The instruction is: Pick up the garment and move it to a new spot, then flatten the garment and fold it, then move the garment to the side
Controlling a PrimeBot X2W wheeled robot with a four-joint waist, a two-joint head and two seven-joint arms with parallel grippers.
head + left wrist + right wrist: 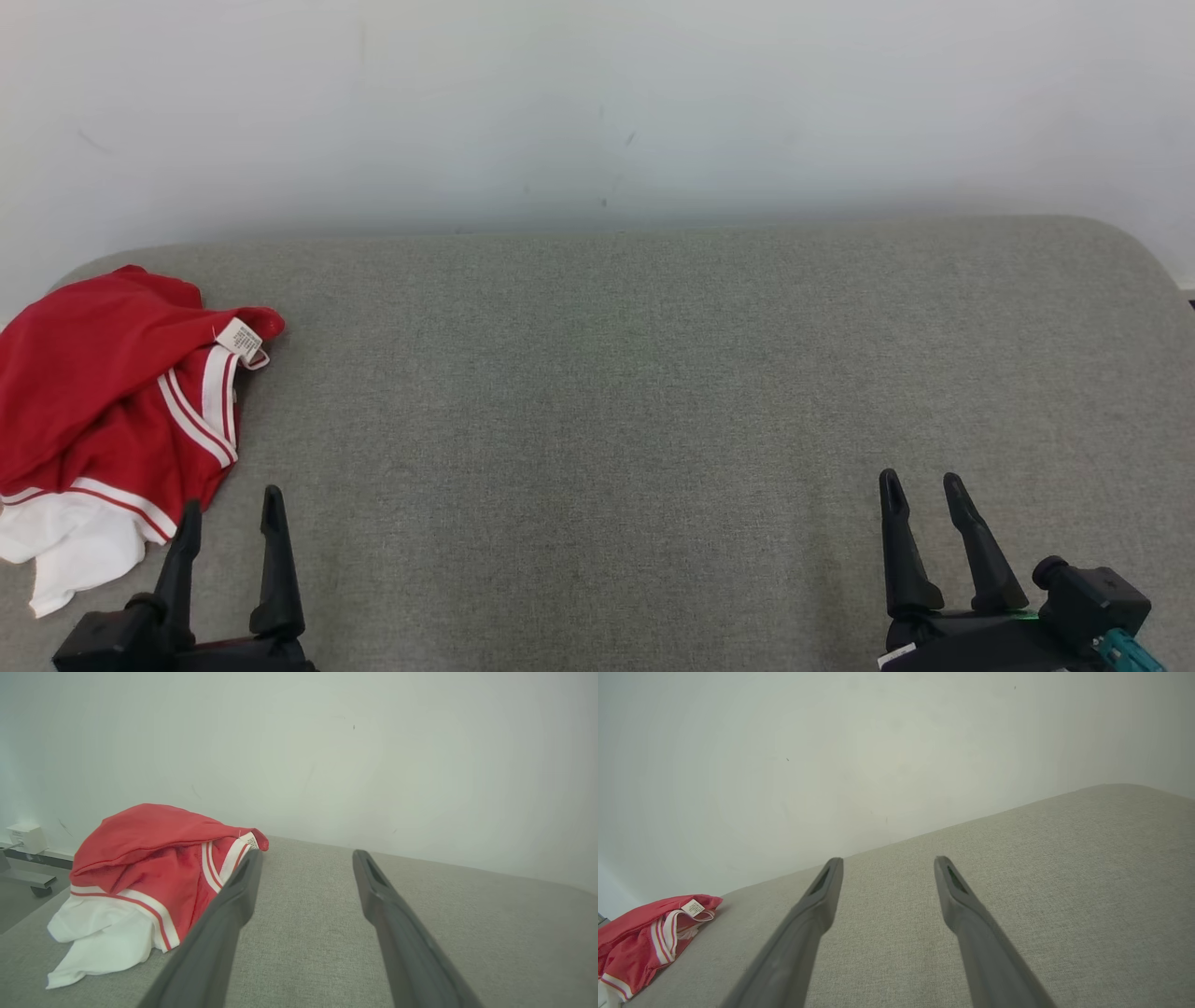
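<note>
My left gripper [231, 501]: jaws wide, empty, at near desk [597, 401] edge. My right gripper [921, 479]: likewise wide, empty, well apart from garment. Garment [103, 392]: crumpled red-white heap, desk's left edge, just beyond left gripper. Recommend: left gripper pinches bunched red top, not loose white hem; carry to bare centre.

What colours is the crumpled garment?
Red with white stripe trim and a white section: garment, clearest in the left wrist view.
</note>
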